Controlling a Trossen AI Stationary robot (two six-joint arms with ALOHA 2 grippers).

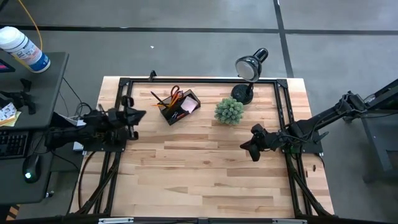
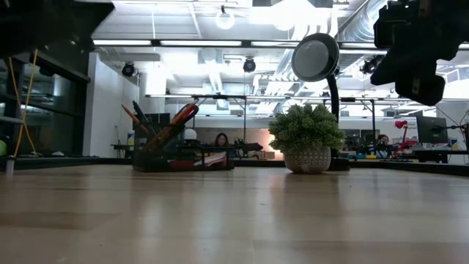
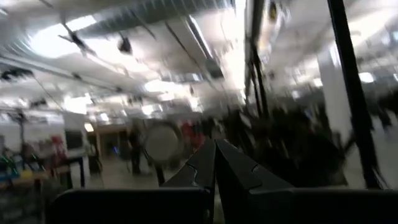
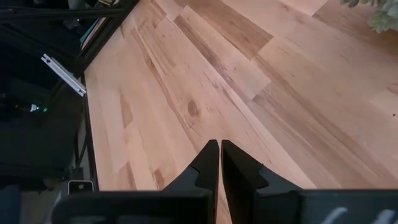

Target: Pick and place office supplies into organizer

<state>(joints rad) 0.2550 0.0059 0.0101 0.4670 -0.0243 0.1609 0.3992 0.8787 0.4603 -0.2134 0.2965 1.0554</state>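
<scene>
- Left gripper [image 1: 138, 116] moves at the counter's [image 1: 205, 168] left edge, jaws together and empty, nearer the task's things.
- Organizer [image 1: 180, 107] sits far-centre, right of it, already holding scissors [image 1: 176, 95], pencils and pink pad; no loose supplies visible.
- Right gripper [image 1: 253, 149] hovers right, jaws together.
- Organizer's compartments stay indistinct.

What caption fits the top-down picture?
Filled organizer beside plant and lamp; both tools, left and right, empty.

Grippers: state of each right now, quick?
Left gripper: shut, holding nothing, at the table's left edge.
Right gripper: shut, holding nothing, above bare table at the right.
</scene>
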